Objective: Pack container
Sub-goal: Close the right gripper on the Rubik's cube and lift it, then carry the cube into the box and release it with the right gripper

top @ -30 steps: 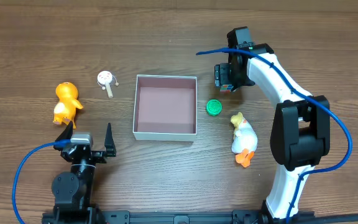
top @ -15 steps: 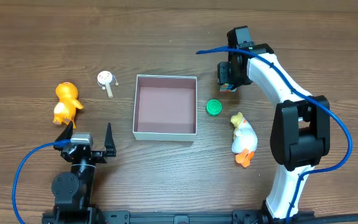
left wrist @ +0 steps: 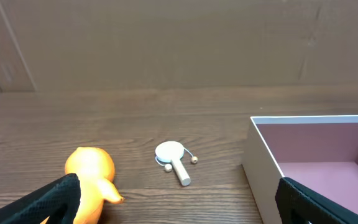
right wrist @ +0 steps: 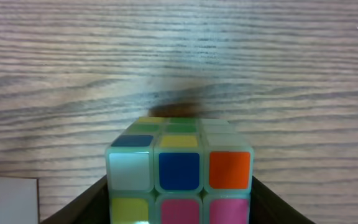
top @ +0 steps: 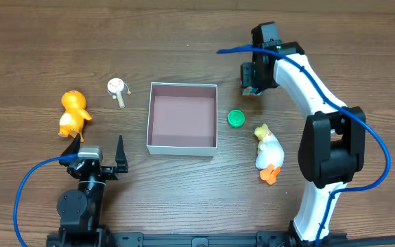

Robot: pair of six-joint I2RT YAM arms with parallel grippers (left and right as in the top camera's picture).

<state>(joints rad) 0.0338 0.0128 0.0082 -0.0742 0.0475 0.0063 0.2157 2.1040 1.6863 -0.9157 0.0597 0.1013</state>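
The container sits mid-table, open side up, square, walls parallel to the edges. A green cap lies just right, with a white duck beyond. A paddle toy and an orange duck lie leftward. The right gripper clamps a cube toward the far edge. The left gripper gapes wide near the front edge.

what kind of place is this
Probably a robot lab bench: left arm and right arm at a wooden table, with an orange duck, a puzzle cube and the container as props.

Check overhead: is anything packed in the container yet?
No, the container shows only its bare pink floor, with nothing lying inside its white walls.
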